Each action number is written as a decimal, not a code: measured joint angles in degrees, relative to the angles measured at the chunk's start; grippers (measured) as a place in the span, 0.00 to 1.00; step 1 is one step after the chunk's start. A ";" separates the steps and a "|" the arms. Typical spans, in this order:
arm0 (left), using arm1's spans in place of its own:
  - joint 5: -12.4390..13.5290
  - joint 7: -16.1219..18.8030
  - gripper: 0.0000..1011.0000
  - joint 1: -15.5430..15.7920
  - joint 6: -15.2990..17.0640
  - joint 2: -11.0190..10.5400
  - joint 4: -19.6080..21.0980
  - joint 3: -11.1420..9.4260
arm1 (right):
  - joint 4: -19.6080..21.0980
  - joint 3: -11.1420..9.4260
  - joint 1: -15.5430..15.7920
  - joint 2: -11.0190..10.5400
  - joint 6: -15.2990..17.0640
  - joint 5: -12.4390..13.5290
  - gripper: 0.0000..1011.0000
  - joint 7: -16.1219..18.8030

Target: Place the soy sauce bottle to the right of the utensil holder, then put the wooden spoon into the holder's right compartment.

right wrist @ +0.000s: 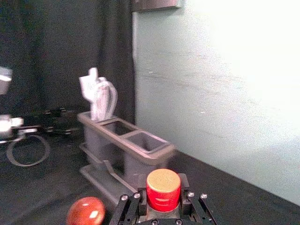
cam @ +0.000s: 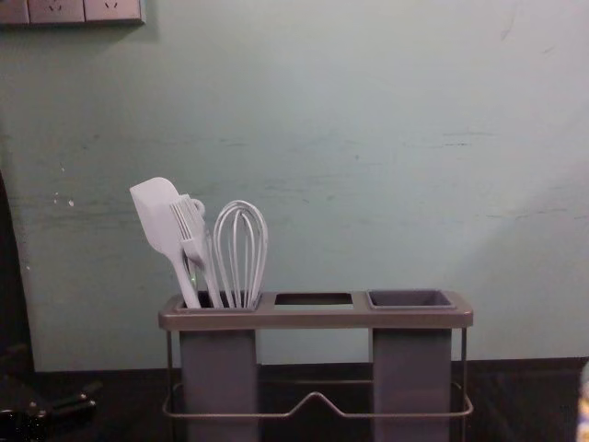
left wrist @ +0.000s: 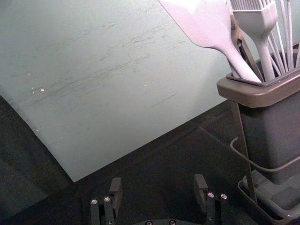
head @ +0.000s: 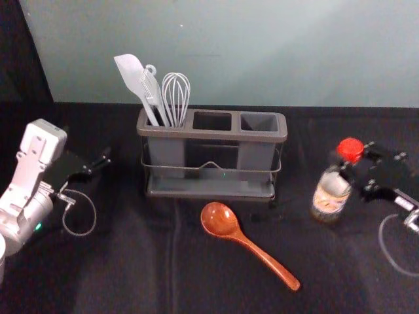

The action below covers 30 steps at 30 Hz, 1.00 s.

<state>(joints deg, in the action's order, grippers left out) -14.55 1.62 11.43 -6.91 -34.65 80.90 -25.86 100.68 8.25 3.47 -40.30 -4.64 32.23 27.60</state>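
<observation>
Right gripper point(right wrist: 163, 191): holder's right, clamping bottle point(head: 329, 196) near its cap, likely for steady placing!
Left gripper point(left wrist: 157, 187): parked left, spread wide

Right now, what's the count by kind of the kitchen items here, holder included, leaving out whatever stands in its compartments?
Utensil holder: 1
Soy sauce bottle, gripped by the right end effector: 1
Wooden spoon, lying in front of the holder: 1
Total: 3
</observation>
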 joint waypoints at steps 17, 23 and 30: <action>0.00 0.00 0.99 0.00 0.00 0.00 0.00 0.00 | -12.96 3.28 -12.18 5.42 -1.01 -2.47 0.38 3.16; 0.00 0.00 0.99 0.00 0.00 0.00 0.00 0.00 | -15.61 5.28 -14.98 7.09 -0.68 -3.49 0.38 3.61; 0.00 0.00 0.99 0.00 0.00 0.00 0.00 0.00 | -17.34 6.33 -16.26 8.21 -0.58 -3.87 0.38 3.90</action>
<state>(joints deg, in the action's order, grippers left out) -14.55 1.62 11.43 -6.91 -34.65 80.90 -25.86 83.35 14.58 -12.79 -32.10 -5.22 28.35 31.50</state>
